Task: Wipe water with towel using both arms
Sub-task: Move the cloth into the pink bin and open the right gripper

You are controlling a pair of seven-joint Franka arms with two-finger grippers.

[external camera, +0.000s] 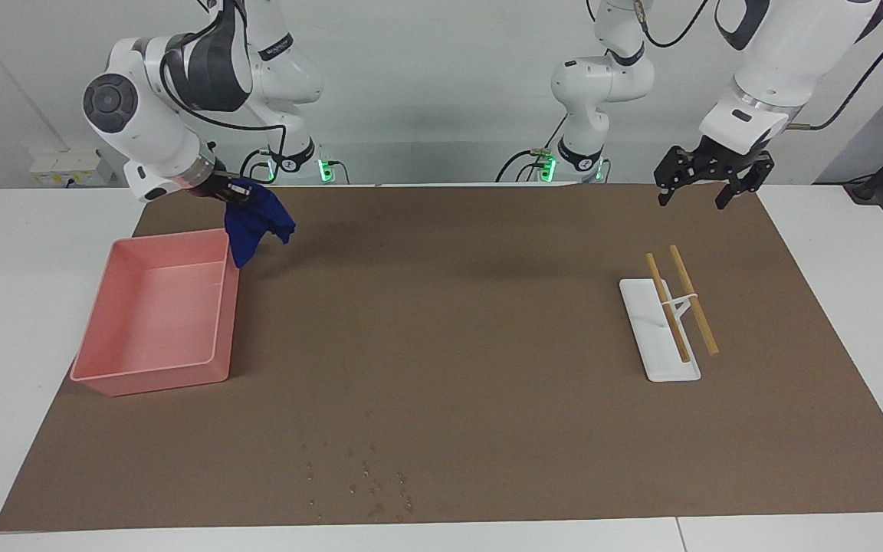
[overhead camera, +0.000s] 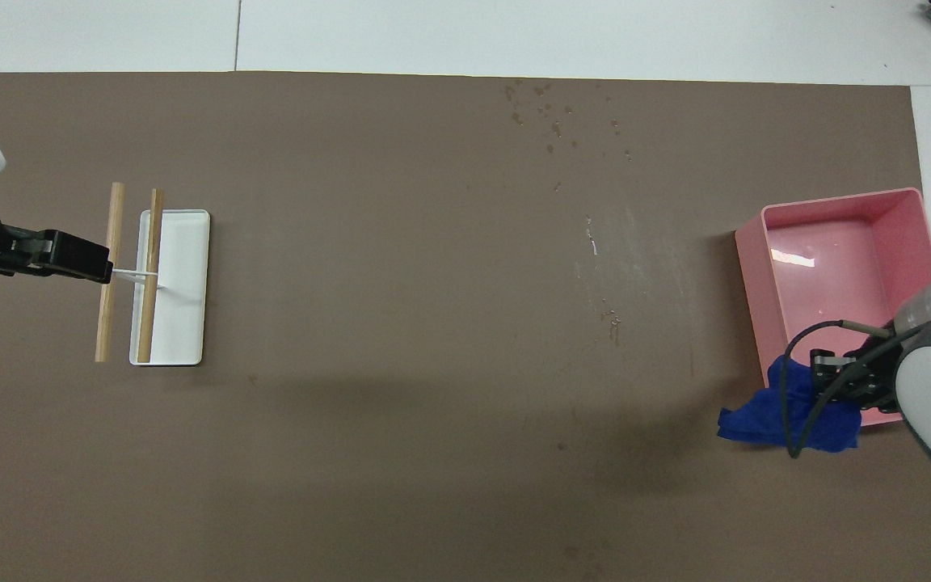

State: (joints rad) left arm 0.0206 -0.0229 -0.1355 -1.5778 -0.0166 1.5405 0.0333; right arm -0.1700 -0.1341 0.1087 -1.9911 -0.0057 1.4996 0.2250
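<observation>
My right gripper (external camera: 233, 190) is shut on a blue towel (external camera: 254, 218) and holds it up in the air over the pink bin's corner and the mat beside it. The towel hangs bunched below the fingers, and it also shows in the overhead view (overhead camera: 781, 416) under the right gripper (overhead camera: 841, 378). The water (external camera: 369, 475) is a patch of small dark droplets on the brown mat (external camera: 449, 322) near its edge farthest from the robots, also seen from overhead (overhead camera: 550, 113). My left gripper (external camera: 706, 190) is open and empty, waiting in the air above the white rack.
An empty pink bin (external camera: 223, 307) sits on the mat at the right arm's end. A white rack (external camera: 660, 341) with two wooden rods (external camera: 693, 299) stands at the left arm's end, below the left gripper (overhead camera: 98, 267). A few wet marks (overhead camera: 612, 319) lie mid-mat.
</observation>
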